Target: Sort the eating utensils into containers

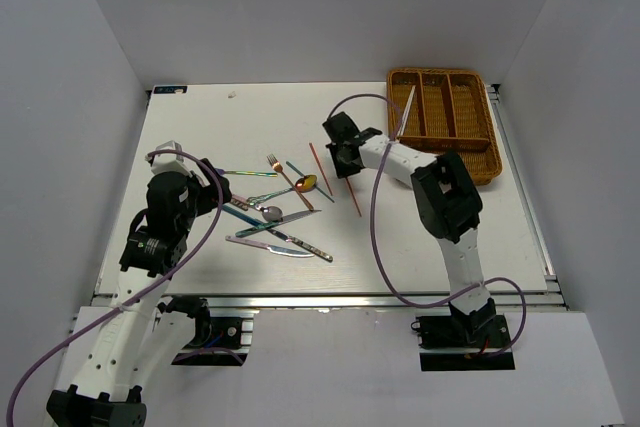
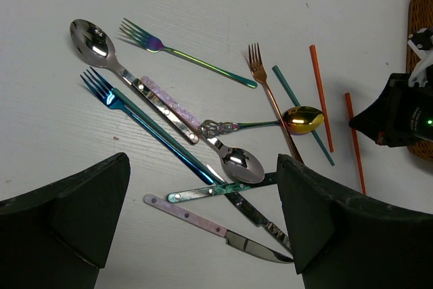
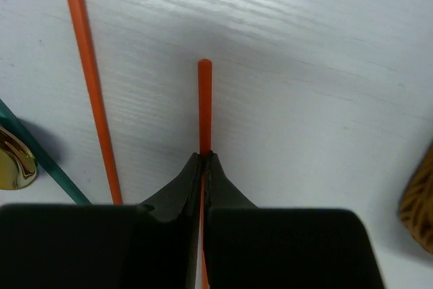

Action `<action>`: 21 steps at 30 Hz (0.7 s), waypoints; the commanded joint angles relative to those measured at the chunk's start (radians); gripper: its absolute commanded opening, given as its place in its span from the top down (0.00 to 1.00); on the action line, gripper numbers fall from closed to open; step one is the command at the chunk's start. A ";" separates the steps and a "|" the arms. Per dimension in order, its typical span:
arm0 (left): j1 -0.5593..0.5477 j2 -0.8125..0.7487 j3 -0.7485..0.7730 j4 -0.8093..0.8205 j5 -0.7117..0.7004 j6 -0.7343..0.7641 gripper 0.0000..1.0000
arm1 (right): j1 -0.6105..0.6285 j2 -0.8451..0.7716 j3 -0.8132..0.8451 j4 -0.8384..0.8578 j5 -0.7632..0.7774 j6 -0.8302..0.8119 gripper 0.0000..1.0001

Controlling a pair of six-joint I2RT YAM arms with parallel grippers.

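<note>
Inside the right gripper (image 3: 204, 160), a thin, straight orange-red chopstick (image 3: 204, 106) lies pinched.

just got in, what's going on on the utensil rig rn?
The right end effector is shut on one red chopstick, low at the table, beside a second red chopstick. The left end effector hovers open over the pile of forks, spoons and knives, holding nothing. The wicker tray sits at the far right of the table, and the pile has not been sorted into it yet.
</note>
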 commanded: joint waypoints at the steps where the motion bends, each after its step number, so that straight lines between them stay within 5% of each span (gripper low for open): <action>1: -0.003 -0.014 -0.008 0.018 0.010 0.009 0.02 | -0.037 -0.136 0.002 0.015 0.074 0.039 1.00; 12: -0.005 -0.008 -0.007 0.018 0.010 0.009 0.02 | -0.415 -0.186 0.137 0.210 -0.068 0.198 1.00; 17: -0.005 0.001 -0.008 0.016 0.010 0.009 0.02 | -0.483 -0.027 0.292 0.270 -0.184 0.184 1.00; 21: -0.003 0.010 -0.007 0.018 0.010 0.010 0.02 | -0.489 0.047 0.381 0.267 -0.120 0.180 1.00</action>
